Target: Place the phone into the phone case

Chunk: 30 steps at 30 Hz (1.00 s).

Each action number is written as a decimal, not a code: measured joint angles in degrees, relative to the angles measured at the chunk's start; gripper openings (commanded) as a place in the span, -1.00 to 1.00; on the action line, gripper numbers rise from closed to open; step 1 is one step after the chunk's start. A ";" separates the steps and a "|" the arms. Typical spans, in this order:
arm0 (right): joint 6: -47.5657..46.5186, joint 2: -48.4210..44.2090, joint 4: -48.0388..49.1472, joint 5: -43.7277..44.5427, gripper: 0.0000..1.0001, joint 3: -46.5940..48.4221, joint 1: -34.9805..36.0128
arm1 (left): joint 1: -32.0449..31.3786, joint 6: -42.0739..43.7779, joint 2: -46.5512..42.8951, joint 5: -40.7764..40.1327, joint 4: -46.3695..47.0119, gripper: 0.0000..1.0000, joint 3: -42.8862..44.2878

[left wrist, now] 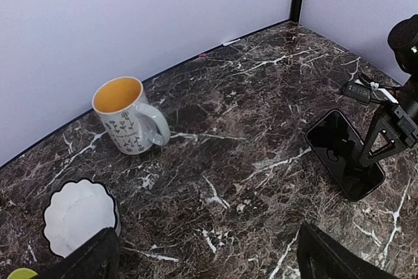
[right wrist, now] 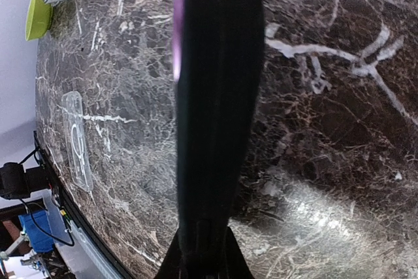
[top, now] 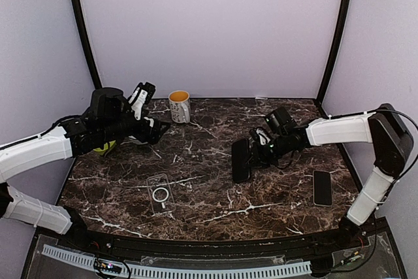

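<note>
The clear phone case lies flat on the marble table at the front left, its white ring facing up; it also shows in the right wrist view. My right gripper is shut on a black phone and holds it on edge over the middle of the table, to the right of the case. The phone fills the right wrist view between the gripper jaws, and shows in the left wrist view. My left gripper is open and empty at the back left, its view showing the mug, the white bowl and my right gripper with the phone.
A second black phone lies flat at the front right. A flowered mug stands at the back. A white bowl and a green object sit under the left arm.
</note>
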 measured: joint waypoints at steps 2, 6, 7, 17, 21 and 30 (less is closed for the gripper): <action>0.83 1.14 0.81 -1.20 -1.00 -0.72 -0.85 | 0.02 0.31 -0.07 0.02 -0.04 0.93 -0.22; 1.44 2.38 2.34 -4.04 -1.00 -1.01 -2.14 | 0.04 0.96 -0.11 0.02 -0.09 0.94 -0.72; 1.53 2.69 2.60 -4.63 -1.00 -1.01 -2.43 | 0.04 1.05 -0.11 0.02 -0.11 0.94 -0.72; 1.42 5.35 3.96 -8.94 -0.94 -0.85 -4.85 | 0.04 1.66 -0.11 0.02 -0.13 0.93 -0.98; 0.94 6.56 3.72 -10.19 -0.84 -0.07 -5.38 | 0.04 2.01 -0.13 0.04 -0.13 0.94 -1.07; -0.13 9.81 2.21 -6.60 -0.45 2.45 -5.29 | 0.04 2.14 -0.57 0.39 -0.11 0.93 -1.42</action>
